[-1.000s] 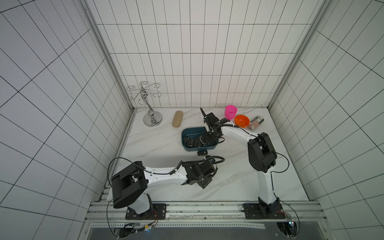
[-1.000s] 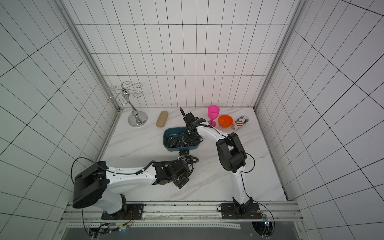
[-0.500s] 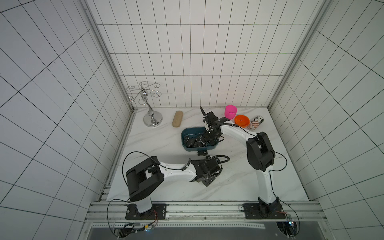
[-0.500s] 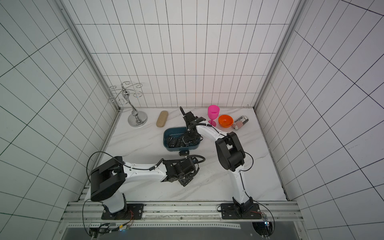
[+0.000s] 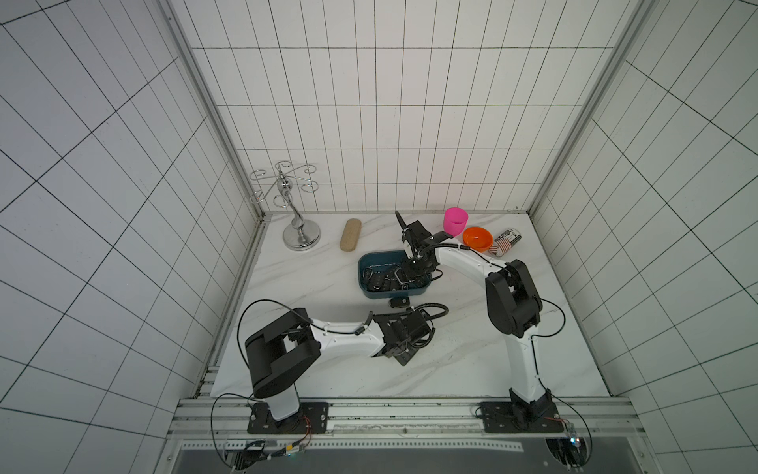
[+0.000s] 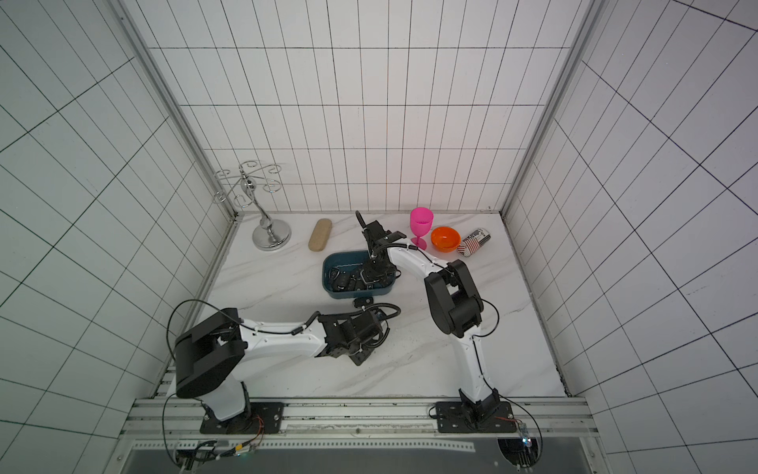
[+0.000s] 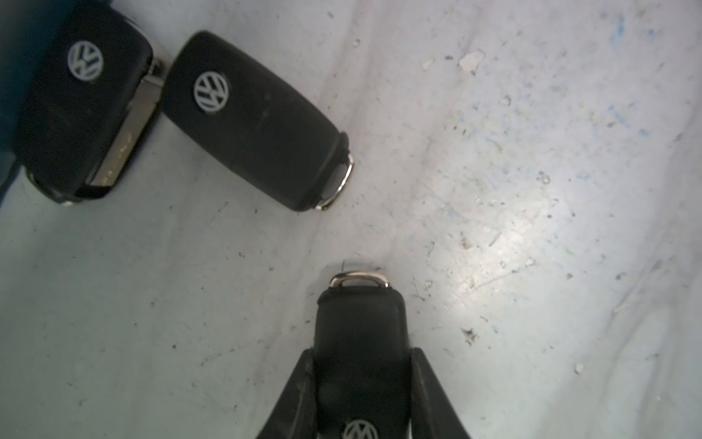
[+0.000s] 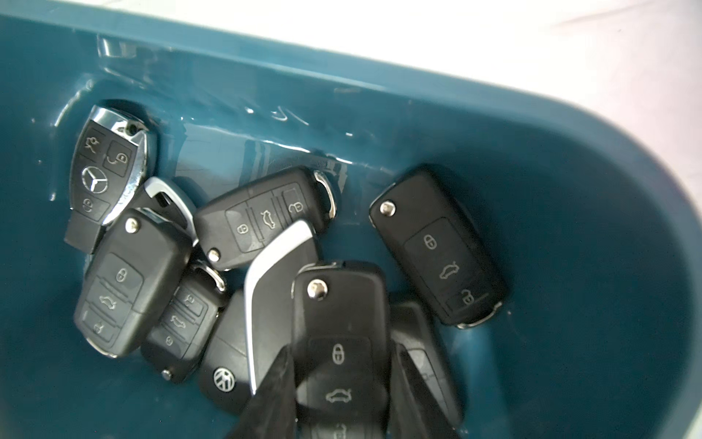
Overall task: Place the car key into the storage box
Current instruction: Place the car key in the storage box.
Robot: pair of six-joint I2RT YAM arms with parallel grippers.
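Inside the storage box (image 8: 475, 102) we log a heap of black fobs (image 8: 262, 216), one a Mercedes key (image 8: 102, 167). The right gripper (image 8: 342, 349) pinches a three-button flip key (image 8: 340, 304) above them. On the marble (image 7: 532, 190) outside, the left gripper (image 7: 361, 353) is clamped on the VW car key (image 7: 359, 323). Both gripped keys are cut off by the frame edge.

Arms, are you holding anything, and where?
Left jaws pinch a badge-up car key by its badge end; right jaws a button-up key by its button end.

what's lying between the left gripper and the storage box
Two black VW key fobs, one nearer and one beside the storage box, lie on the marble ahead of the left gripper in the left wrist view.
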